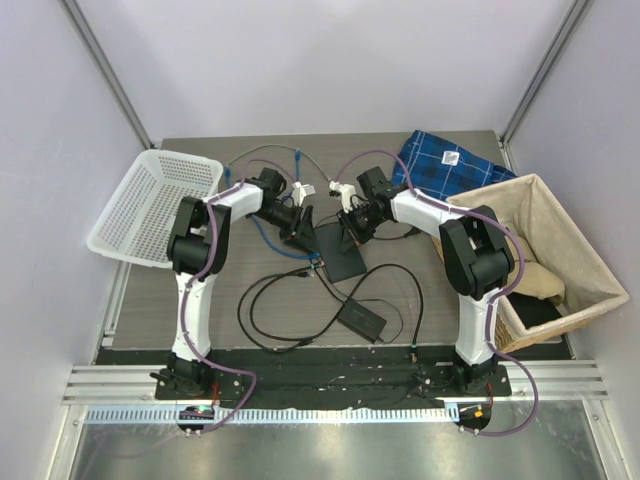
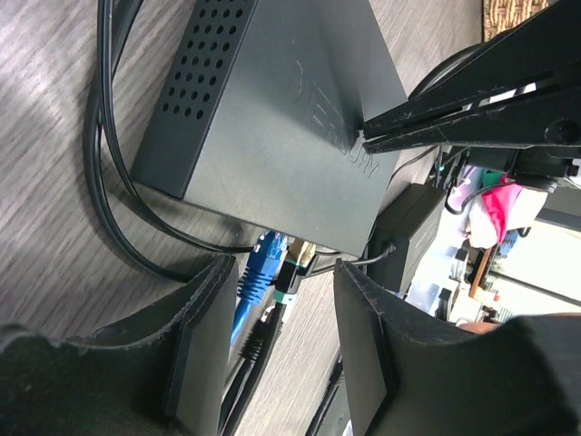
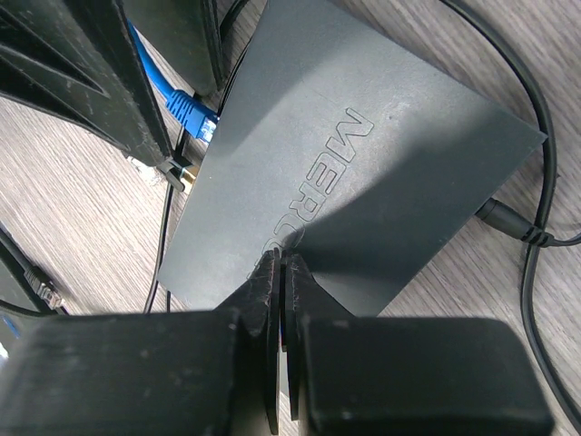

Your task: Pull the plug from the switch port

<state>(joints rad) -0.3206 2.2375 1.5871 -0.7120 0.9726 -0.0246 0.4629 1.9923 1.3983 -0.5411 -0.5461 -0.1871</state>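
The switch, a flat dark grey box (image 1: pixel 340 250), lies mid-table; it also shows in the left wrist view (image 2: pixel 272 118) and the right wrist view (image 3: pixel 363 163). A blue plug (image 2: pixel 263 268) and a black plug with a gold tip and a green band (image 2: pixel 295 272) sit in ports on its narrow edge. My left gripper (image 2: pixel 283 313) is open, with one finger on each side of the two plugs and touching neither. My right gripper (image 3: pixel 283 259) is shut and empty, its tips pressed on the box's top by the raised lettering.
A black power brick (image 1: pixel 362 320) with looping black cords lies in front of the switch. A white plastic basket (image 1: pixel 150 205) stands at the left. A wicker basket (image 1: pixel 540 260) stands at the right. A blue checked cloth (image 1: pixel 440 160) lies at the back.
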